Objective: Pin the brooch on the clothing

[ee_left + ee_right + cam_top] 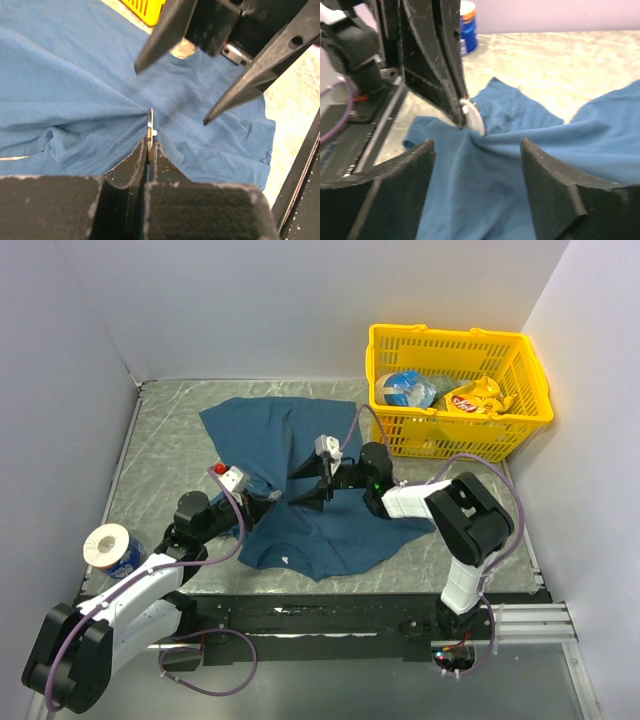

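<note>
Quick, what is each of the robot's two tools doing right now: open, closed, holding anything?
Left tool: closed on the brooch, right at the T-shirt.
Right tool: open, holding nothing, over the T-shirt.

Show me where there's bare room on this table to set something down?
Bare table lies left of the shirt up to the wall, beyond the roll, and in the strip behind the shirt. Crowded: mid-shirt, where the left gripper pinches the brooch beside the open right gripper, and by the basket.
</note>
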You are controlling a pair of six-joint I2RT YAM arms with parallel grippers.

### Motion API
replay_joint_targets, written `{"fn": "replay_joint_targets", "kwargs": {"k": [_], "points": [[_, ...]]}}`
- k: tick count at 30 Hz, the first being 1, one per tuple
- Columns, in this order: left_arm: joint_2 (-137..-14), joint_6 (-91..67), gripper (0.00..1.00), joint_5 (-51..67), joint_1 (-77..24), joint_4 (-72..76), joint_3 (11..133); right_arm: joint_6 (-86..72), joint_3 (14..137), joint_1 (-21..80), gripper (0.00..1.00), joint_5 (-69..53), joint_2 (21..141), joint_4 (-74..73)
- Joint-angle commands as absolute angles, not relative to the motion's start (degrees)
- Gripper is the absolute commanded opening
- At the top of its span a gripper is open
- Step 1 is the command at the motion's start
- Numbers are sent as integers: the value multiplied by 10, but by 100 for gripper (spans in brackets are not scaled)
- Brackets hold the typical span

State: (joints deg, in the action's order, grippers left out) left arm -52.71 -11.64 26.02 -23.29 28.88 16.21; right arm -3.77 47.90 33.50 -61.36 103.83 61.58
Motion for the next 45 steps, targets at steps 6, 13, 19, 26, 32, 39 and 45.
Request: {"fn": "replay_joint_targets", "kwargs": {"k": [6,13,19,26,32,39,45], "points": [[-516,-105,1,306,-230,327,174,71,516,350,77,-600,1025,527],[-520,-105,1,320,-230,336,172,62,521,355,74,-626,1040,550],[-532,-103,1,335,-230,333,181,60,531,358,71,-632,1046,546],[-536,-101,1,343,-230,329,186,58,548,360,53,-641,1053,521],[-531,-102,1,337,-230,330,187,68,562,365,47,-649,1061,501],[-538,-104,1,339,-230,330,194,75,577,373,42,-652,1068,468],[-543,-101,1,344,-230,326,201,92,597,378,34,-653,1073,428]]}}
